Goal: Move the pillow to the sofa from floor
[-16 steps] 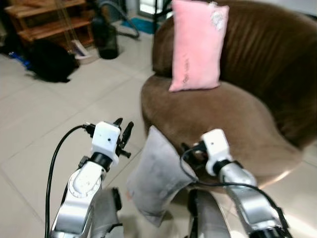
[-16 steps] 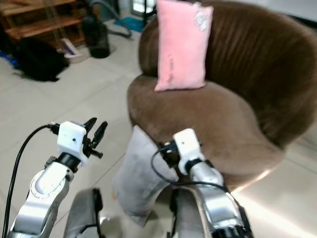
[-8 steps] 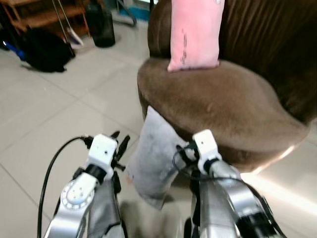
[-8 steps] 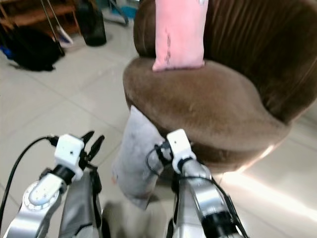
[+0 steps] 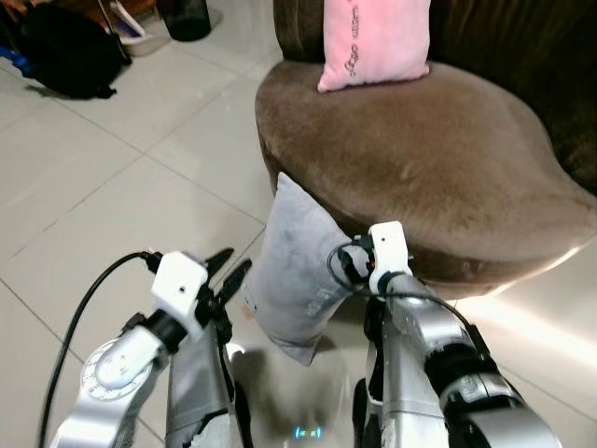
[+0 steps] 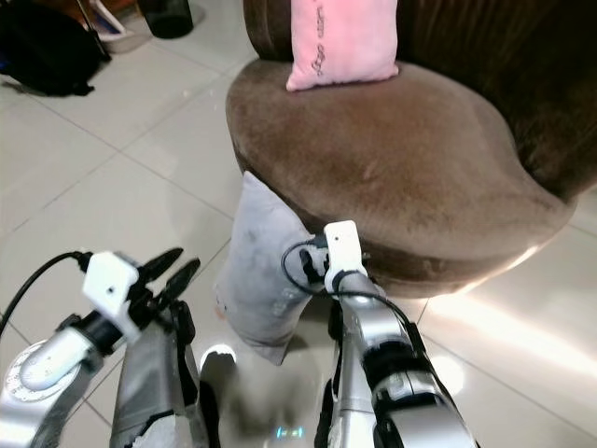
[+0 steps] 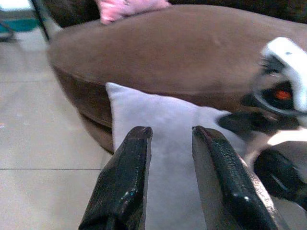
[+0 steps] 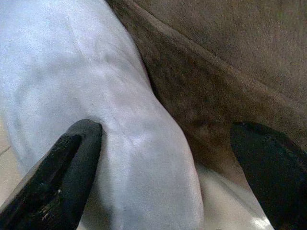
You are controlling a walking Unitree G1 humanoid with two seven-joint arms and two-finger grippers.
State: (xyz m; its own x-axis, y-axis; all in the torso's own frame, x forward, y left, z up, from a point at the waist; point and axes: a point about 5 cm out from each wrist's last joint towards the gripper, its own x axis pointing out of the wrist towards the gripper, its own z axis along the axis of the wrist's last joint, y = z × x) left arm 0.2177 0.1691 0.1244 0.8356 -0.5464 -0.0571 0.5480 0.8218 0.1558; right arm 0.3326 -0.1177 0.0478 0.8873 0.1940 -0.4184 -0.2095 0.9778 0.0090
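Two pillows are in view: a grey pillow (image 5: 297,275) standing on end on the pale tiled floor (image 5: 112,177) with its long axis near upright, leaning against the front of the one brown sofa (image 5: 438,177), and a pink pillow (image 5: 375,42) propped on the seat. The right claw (image 8: 158,163) is spread wide around the grey pillow's edge (one finger against the fabric, the other by the sofa base). The left claw (image 5: 227,273) hovers just beside it, fingers slightly parted, holding nothing; a black bag (image 5: 61,56) lies on the floor well apart.
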